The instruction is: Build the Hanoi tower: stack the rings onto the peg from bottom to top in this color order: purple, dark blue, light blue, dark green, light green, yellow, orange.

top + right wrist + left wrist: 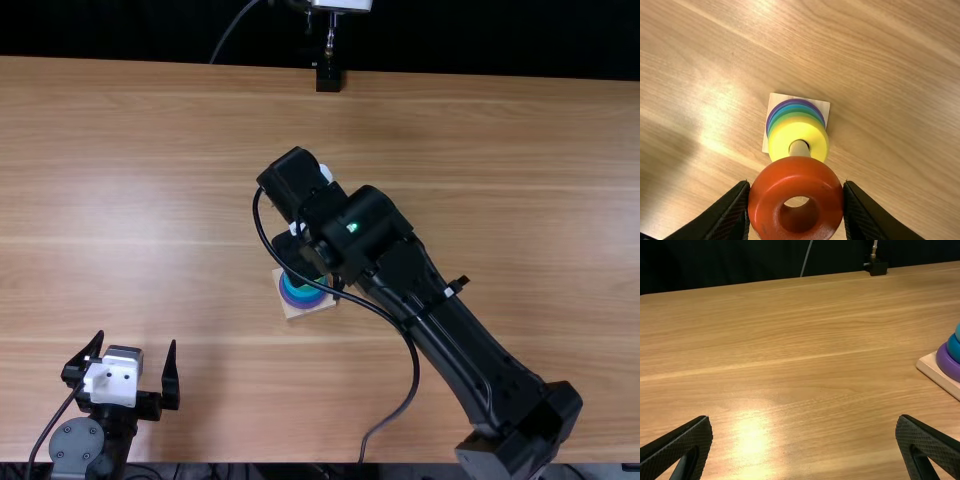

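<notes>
Orange ring (pixel 765 200) gripped by right end effector (pixel 796 183), fingers closed to its width, near peg (pixel 799 149) | yellow ring (pixel 780 137) tops stack (pixel 301 296) over purple, blue, green, mid-frame in top view | left end effector (pixel 137 338) wide open, empty, lower left | only orange seems left to seat

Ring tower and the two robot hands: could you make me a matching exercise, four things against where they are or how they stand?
1. Orange ring
2. Yellow ring
3. Purple ring
4. Left gripper

A. Open, holding nothing
B. Resting on the wooden base
C. Held by the right gripper
D. Highest ring around the peg

Pairs: 1-C, 2-D, 3-B, 4-A
</notes>
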Controlling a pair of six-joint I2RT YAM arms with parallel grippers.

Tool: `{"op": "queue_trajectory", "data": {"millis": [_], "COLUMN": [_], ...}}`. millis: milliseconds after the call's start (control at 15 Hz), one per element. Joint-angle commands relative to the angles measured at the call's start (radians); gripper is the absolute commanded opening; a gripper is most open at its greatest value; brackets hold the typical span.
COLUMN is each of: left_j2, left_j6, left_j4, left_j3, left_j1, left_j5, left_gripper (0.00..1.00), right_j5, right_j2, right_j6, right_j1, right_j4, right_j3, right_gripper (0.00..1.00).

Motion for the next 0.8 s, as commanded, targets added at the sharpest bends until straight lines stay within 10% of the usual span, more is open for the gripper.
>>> {"op": "queue_trajectory", "data": {"millis": [0,733], "left_j2": [-0.012,-0.012], "left_j6": [0.017,0.017], "left_j4": [-0.076,-0.076], "left_j3": [-0.105,-0.105], "left_j1": [0.013,0.013], "left_j5": [0.009,0.009], "left_gripper": [1.0,1.0], "right_j5": [0.003,0.005], "right_j2": [0.012,0.08], "right_j6": [0.006,0.004], "right_j1": [0.007,0.002], "right_j4": [0.002,0.023], "right_j3": [0.033,0.032], "right_gripper": [0.0,0.0]}}
